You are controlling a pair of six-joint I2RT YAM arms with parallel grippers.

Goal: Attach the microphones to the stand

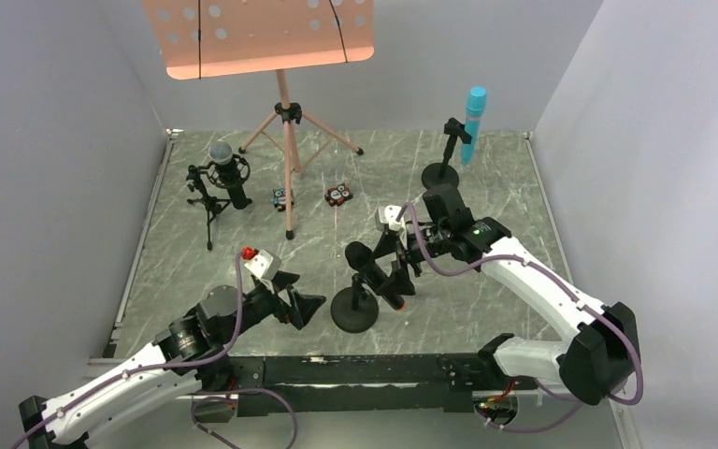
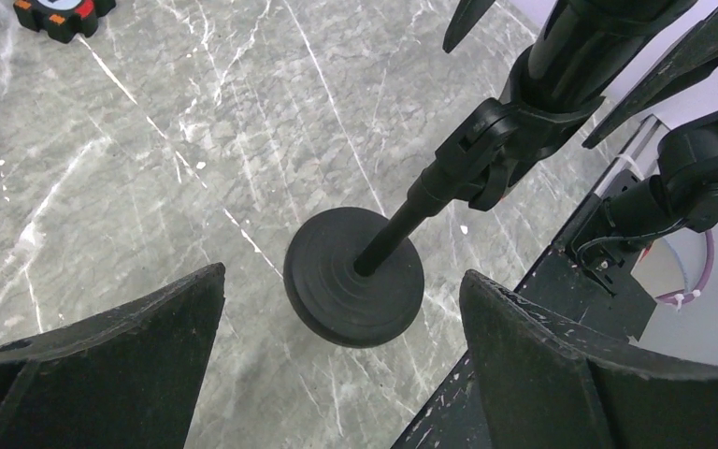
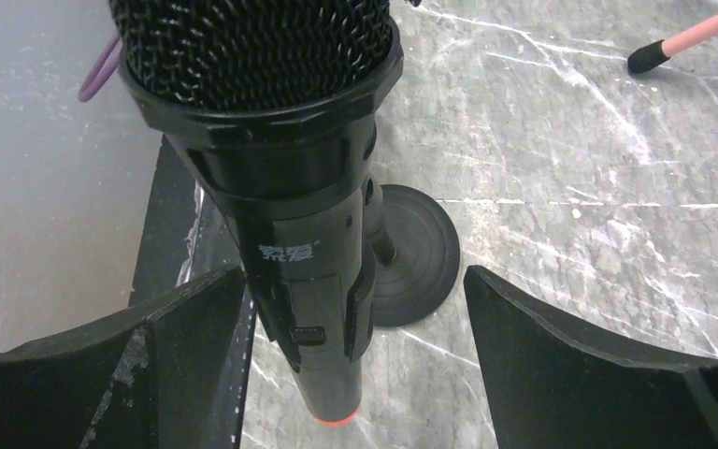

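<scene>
The black microphone with the orange end (image 1: 374,269) sits tilted in the clip of a round-based stand (image 1: 354,311) near the front middle. My right gripper (image 1: 400,267) is open around it. In the right wrist view the microphone (image 3: 304,234) stands between the fingers, close to the left one, and my right gripper (image 3: 355,276) does not grip it. My left gripper (image 1: 304,307) is open and empty, just left of that stand's base (image 2: 355,278). The turquoise microphone (image 1: 474,114) stands in a stand at the back right. The silver-mesh microphone (image 1: 226,168) sits in a tripod stand at the back left.
A pink music stand (image 1: 286,122) with a perforated desk (image 1: 257,33) stands at the back middle. Two small objects, one black-blue and one black-red, lie near its feet. A black rail (image 1: 355,369) runs along the front edge. Grey walls close in both sides.
</scene>
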